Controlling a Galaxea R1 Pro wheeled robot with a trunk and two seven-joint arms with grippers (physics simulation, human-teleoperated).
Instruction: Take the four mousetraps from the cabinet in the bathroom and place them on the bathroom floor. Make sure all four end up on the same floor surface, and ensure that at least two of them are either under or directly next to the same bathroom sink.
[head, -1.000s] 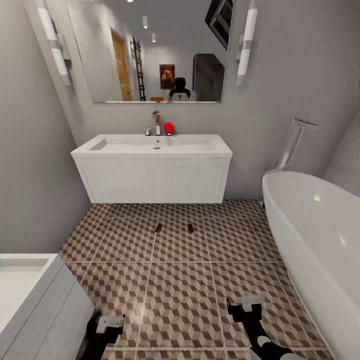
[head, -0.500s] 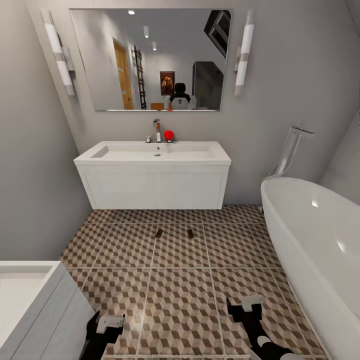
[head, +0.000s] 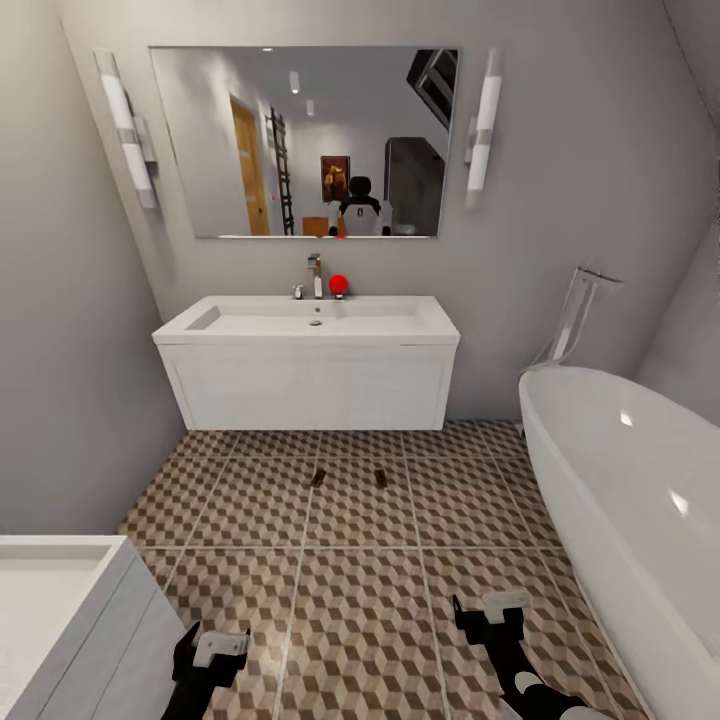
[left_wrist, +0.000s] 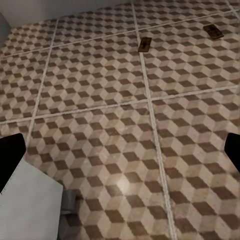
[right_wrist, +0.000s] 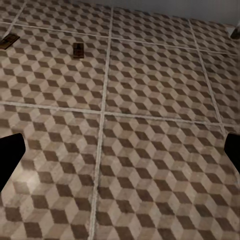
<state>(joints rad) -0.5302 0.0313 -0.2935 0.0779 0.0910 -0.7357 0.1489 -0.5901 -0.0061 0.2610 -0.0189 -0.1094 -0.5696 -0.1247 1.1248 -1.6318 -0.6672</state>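
Two small brown mousetraps lie on the cube-patterned bathroom floor (head: 360, 610), one (head: 318, 477) left of the other (head: 381, 478), just in front of the wall-hung white sink (head: 250, 338). The left wrist view has them as one mousetrap (left_wrist: 144, 45) and a second (left_wrist: 213, 32); the right wrist view has one mousetrap (right_wrist: 78, 50) and a second (right_wrist: 9, 41). My left gripper (head: 218, 648) and right gripper (head: 492, 608) hang low over the tiles, well short of the traps. Both are open and hold nothing. The cabinet is in view.
A white bathtub (head: 620, 470) runs along the right side with a tall tap (head: 585, 300) behind it. A white drawer unit (head: 70, 620) stands close at the near left. A mirror (head: 300, 140) hangs above the sink, and a red object (head: 339, 284) sits by the faucet.
The whole picture has slid downward and the sink looks slightly smaller, so the camera has moved. The traps lie where they were, and both grippers keep their pose.
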